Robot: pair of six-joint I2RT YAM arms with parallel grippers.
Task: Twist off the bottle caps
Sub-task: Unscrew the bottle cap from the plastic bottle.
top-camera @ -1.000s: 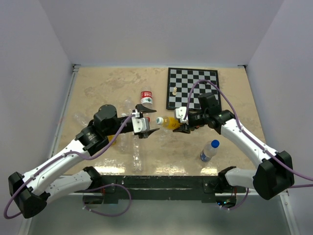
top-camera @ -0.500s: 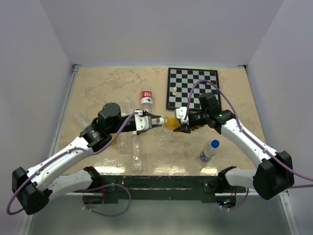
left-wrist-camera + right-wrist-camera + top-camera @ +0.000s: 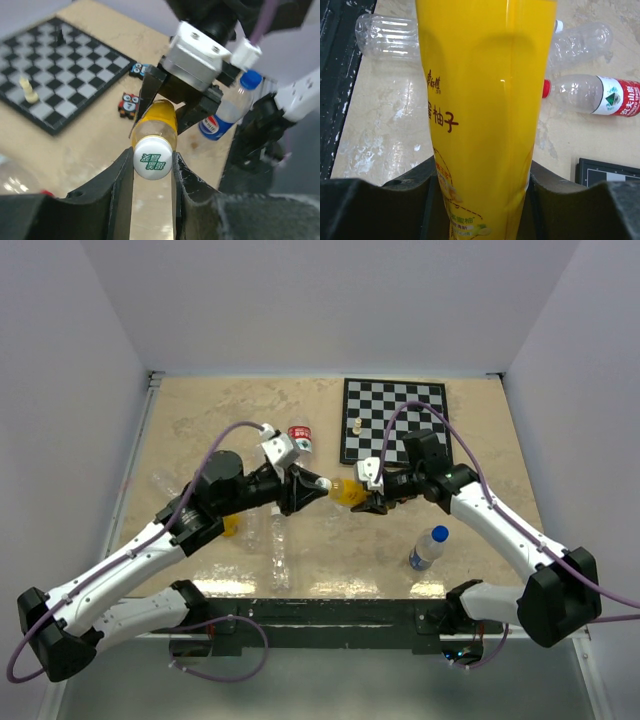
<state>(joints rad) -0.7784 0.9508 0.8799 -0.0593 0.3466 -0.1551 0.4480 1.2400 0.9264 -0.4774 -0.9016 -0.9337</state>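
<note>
Now the small orange-yellow plastic bottle (image 3: 347, 490) hangs above the table (image 3: 200, 420) between both arms. It lies roughly level, its long axis running from the right gripper (image 3: 370, 497) toward the left gripper (image 3: 318, 484). The right jaws clamp its body. The left jaws pinch the round white ribbed screw cap (image 3: 153, 159) end-on, so the twist should turn about that axis. The left wrist view shows the cap seated squarely between the fingers (image 3: 120, 185), a detail too small overhead. The right wrist view shows only the bottle's body, with the cap hidden.
</note>
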